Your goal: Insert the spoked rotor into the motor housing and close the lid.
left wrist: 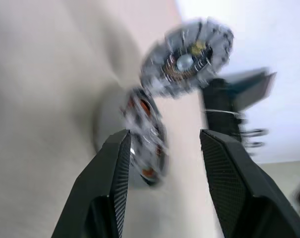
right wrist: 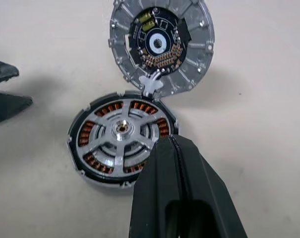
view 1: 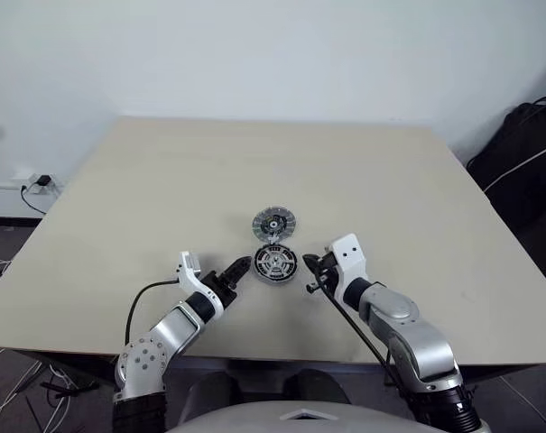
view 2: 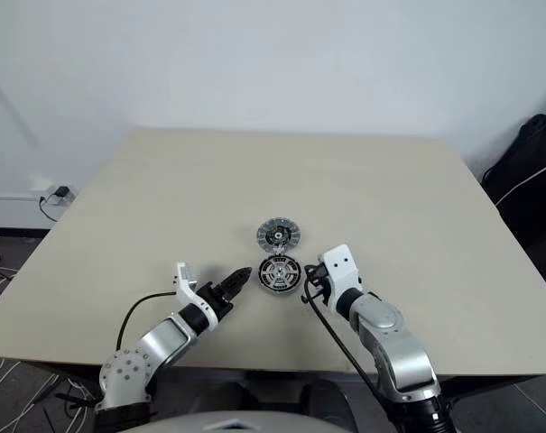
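Observation:
The motor housing (right wrist: pixel 85 137) lies flat on the table, a ring of coppery windings showing inside its dark rim. The spoked rotor (right wrist: pixel 121 130) sits inside it, silver spokes and hub up. The lid (right wrist: pixel 200 49), a grey slotted disc, lies open and flat just beyond the housing, joined to it by a small hinge tab. My right gripper (right wrist: pixel 173 141) is shut, its tip just right of the housing, a small gap short of it. My left gripper (view 1: pixel 239 268) is open and empty just left of the housing (view 1: pixel 274 262), fingers pointing at it.
The beige table (view 1: pixel 164 180) carries the motor parts near its front middle. A black bag (view 1: pixel 525 153) stands on the floor beyond the table's right edge. Cables and a wall socket (view 1: pixel 40 183) are at the far left.

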